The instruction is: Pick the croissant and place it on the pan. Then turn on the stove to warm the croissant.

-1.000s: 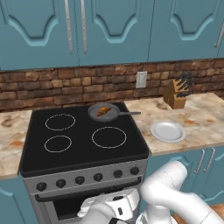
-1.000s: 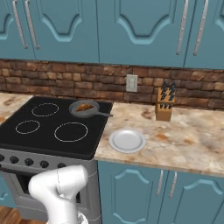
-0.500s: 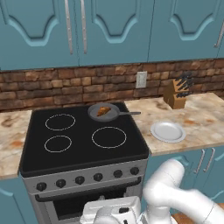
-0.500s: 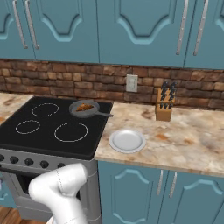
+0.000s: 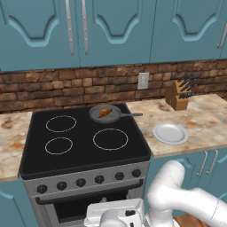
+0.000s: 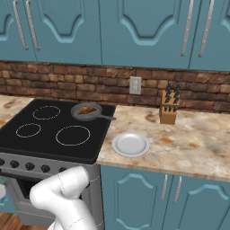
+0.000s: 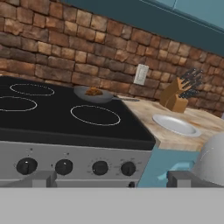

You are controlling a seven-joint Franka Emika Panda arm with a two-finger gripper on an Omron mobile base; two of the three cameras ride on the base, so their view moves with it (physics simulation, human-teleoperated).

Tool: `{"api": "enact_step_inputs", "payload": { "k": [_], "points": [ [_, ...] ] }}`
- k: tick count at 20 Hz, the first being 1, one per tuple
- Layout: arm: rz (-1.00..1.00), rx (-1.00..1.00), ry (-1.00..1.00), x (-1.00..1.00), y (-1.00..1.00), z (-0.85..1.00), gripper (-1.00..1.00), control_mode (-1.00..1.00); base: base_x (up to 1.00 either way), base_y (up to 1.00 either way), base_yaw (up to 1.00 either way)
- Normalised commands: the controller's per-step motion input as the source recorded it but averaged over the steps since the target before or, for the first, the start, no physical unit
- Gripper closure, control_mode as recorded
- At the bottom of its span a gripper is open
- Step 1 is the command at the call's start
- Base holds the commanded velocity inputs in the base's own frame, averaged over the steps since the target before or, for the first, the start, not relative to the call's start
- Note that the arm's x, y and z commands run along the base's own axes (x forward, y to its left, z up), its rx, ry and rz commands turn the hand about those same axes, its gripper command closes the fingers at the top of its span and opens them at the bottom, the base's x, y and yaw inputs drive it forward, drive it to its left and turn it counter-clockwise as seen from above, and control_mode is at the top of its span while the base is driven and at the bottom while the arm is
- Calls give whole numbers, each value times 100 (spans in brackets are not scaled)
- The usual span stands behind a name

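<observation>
The stove is the largest of the task's things: a black glass top with four white ring burners, set between two stretches of marbled worktop, with a grey front panel carrying a row of dark round knobs along its near edge. Behind it runs a brick wall with a white outlet, and blue cabinets hang above. The white arm bends low in front of the oven, its hand down near the oven door at knob height; the hand view looks across the panel toward the far wall. The gripper shows there as two grey tips at the bottom edge, set wide apart with nothing seen between them, so the jaws look open and empty. On the worktop right of the stove lies a white round plate, and farther right, near the wall, stands a wooden knife block. The pan sits on the far right burner, its thin handle pointing right toward the worktop. The croissant lies inside the pan, golden brown, near its middle.
</observation>
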Motion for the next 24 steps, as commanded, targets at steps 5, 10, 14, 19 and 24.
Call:
{"api": "enact_step_inputs", "payload": {
  "k": [5, 10, 14, 19, 24],
  "points": [
    [7, 0, 0, 42, 0, -7, -100, -100, 0, 0, 0],
    [5, 0, 0, 37, 3, -16, -100, -100, 0, 0, 0],
    [2, 0, -1, 30, 6, -29, -100, -100, 0, 0, 0],
    [0, 0, -2, 28, 12, -33, -100, -100, 0, 0, 0],
    [0, 0, -3, 23, 24, -32, -100, -100, 0, 0, 0]
  ]
}}
